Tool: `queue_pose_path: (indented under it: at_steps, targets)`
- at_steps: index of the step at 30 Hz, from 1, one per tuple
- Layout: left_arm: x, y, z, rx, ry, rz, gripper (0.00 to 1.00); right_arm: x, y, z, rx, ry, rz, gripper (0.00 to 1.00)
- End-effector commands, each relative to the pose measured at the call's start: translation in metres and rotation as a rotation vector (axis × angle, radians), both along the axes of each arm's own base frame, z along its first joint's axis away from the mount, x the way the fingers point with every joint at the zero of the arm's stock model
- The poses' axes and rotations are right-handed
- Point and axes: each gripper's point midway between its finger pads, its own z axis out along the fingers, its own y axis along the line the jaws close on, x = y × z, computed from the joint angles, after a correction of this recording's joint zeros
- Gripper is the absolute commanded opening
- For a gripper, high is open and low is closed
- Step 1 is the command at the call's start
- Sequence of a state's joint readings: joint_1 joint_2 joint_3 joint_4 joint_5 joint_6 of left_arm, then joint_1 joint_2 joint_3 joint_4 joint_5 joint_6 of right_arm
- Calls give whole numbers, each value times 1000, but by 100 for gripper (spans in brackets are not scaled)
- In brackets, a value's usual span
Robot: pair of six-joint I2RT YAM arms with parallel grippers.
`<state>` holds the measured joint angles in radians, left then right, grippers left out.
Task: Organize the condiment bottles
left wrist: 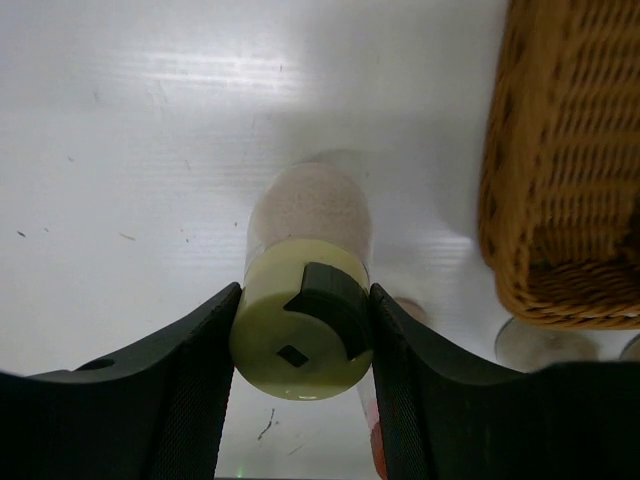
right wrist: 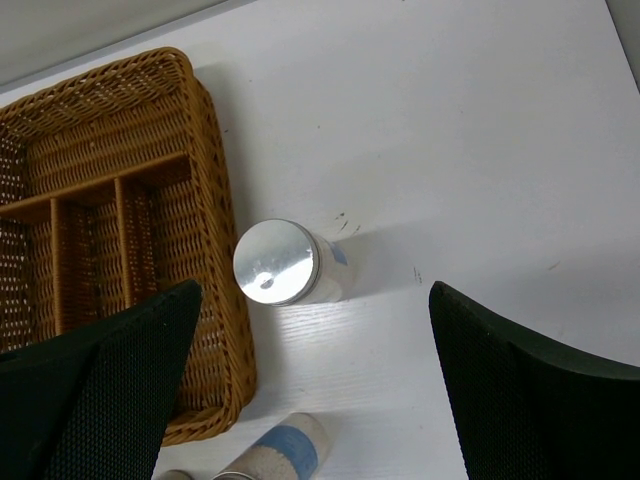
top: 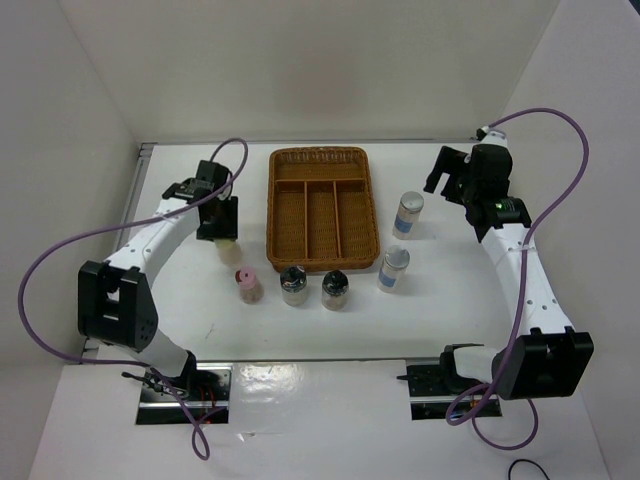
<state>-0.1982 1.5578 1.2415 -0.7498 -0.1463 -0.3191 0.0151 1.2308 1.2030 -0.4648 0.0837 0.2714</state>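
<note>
Left gripper (left wrist: pixel 303 335) fingers clamped on the yellow-capped jar (left wrist: pixel 300 345), lower centre of left wrist view.
Top view: jar just left of the wicker tray (top: pixel 323 208), at its lower-left corner. Right gripper (top: pixel 446 174) at upper right, fingers spread wide, holding nothing. A grey-capped jar (right wrist: pixel 277 262) stands beside the tray's right wall.

My left arm (top: pixel 160 232) and right arm (top: pixel 525 270) are white shells joined by black blocky housings, each trailing a looping purple cable (top: pixel 60 250). My left tool (left wrist: pixel 303 340) and right tool (right wrist: pixel 312 300) have matte black fingers (left wrist: pixel 150 400), finely mesh-textured. A green light (top: pixel 497 208) glows on my right wrist.
</note>
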Motion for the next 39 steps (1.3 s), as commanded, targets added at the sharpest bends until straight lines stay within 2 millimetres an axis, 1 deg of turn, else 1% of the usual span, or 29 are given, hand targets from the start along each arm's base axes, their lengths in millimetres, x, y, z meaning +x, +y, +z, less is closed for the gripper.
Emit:
queue_pose_path:
  at_steps: [1,2,3,4,5,6,8,9,10,11,13,14,15,16,17,18,19,21,24,25,27,28,31,32,33,34,36,37,39]
  targets:
    - [26,-2,63,-17,-173,11,41,0,1,2,13,-11,13,99]
    - [29,-3,72,-21,-193,11,41,0,1,2,13,-11,13,99]
    - [41,-5,91,-31,-241,11,41,0,3,2,17,-11,21,99]
    - [47,-6,104,-31,-274,1,41,1,3,-1,17,-2,21,99]
    - [54,-10,105,-28,-277,-15,41,1,3,-1,17,-2,21,99]
    - [64,-13,123,-37,-323,-15,41,1,3,-1,9,-1,25,99]
    - [74,-25,125,-36,-320,-59,41,4,4,-3,13,0,33,99]
    - [80,-26,129,-38,-330,-59,41,4,4,-3,13,0,33,99]
    - [88,-36,141,-54,-361,-77,41,5,8,-7,13,11,43,99]
    - [94,-45,136,-49,-351,-104,41,7,10,-5,18,2,52,99]
    - [102,-58,138,-59,-358,-138,41,7,10,-5,18,2,52,99]
    - [110,-72,138,-64,-362,-161,41,8,10,-11,19,13,52,99]
    - [113,-78,137,-60,-360,-179,41,8,9,-11,11,13,56,99]
    - [119,-85,127,-58,-342,-190,41,8,13,-11,10,13,66,99]
    - [123,-96,133,-60,-360,-217,41,7,13,-16,2,23,70,99]
    - [129,-98,133,-62,-369,-217,41,7,13,-16,2,23,70,99]
    - [133,-106,124,-60,-352,-229,41,7,13,-16,2,23,70,99]
    - [139,-114,122,-56,-354,-249,41,6,12,-20,-5,32,74,99]
    - [152,-120,111,-61,-342,-254,41,7,12,-23,-5,41,74,99]
    - [154,-126,113,-58,-350,-272,41,9,12,-21,-6,32,74,99]
    - [158,-127,103,-54,-332,-273,41,8,14,-21,-1,32,82,99]
    - [157,-129,103,-62,-330,-279,41,8,14,-21,-1,32,82,99]
    - [163,-131,83,-49,-299,-289,41,11,19,-23,3,32,100,99]
    - [165,-132,83,-49,-302,-288,41,11,19,-23,-5,32,104,99]
    - [166,-134,73,-52,-283,-294,41,12,21,-27,1,43,114,99]
    - [166,-139,78,-57,-294,-303,41,13,21,-31,1,54,114,99]
    - [169,-142,68,-57,-278,-317,41,14,22,-34,6,63,121,99]
    - [170,-143,72,-59,-287,-317,41,14,22,-34,6,63,122,99]
    - [172,-143,61,-54,-268,-317,41,15,23,-38,6,72,122,99]
